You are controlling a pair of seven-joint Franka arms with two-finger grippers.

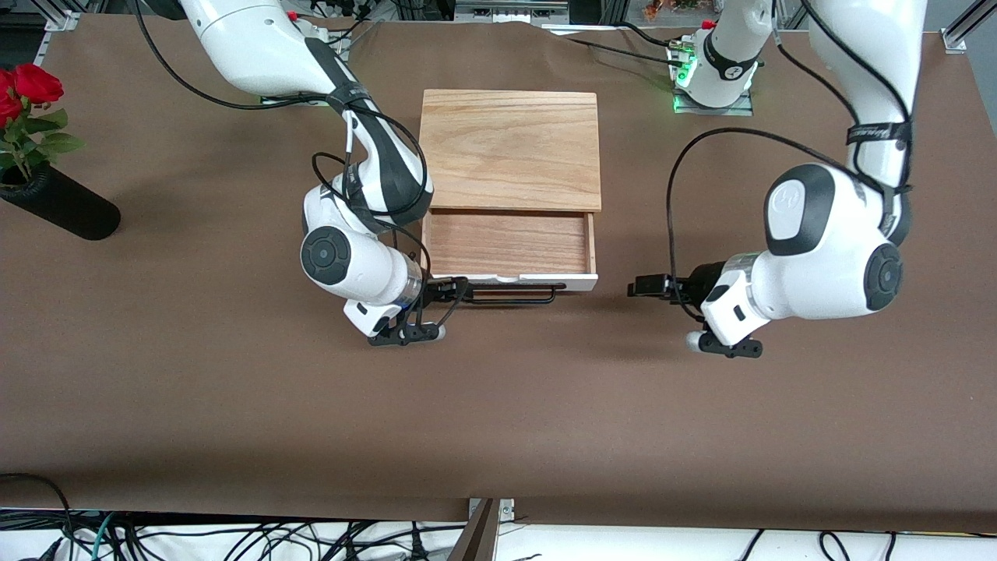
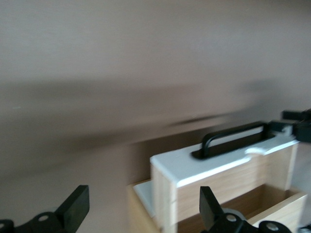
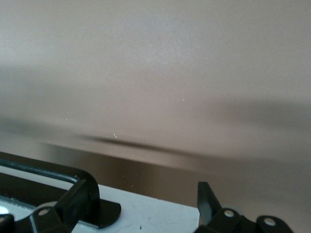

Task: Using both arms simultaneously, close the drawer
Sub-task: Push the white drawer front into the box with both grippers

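Two spread-fingered grippers flank your half-open drawer [image 1: 510, 245]: the right gripper [image 1: 450, 291] sits against its black handle [image 1: 510, 294], the left gripper [image 1: 645, 287] is still moving, short of its white front [image 1: 545, 281], so next press both together toward the box [image 1: 510, 148].

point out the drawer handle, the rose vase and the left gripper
drawer handle [image 2: 236, 137], left wrist view, middle of the black wire bar
rose vase [image 1: 66, 207], front view, middle of the black tube
left gripper [image 1: 640, 287], front view, black fingertips off to the right of the drawer's white front
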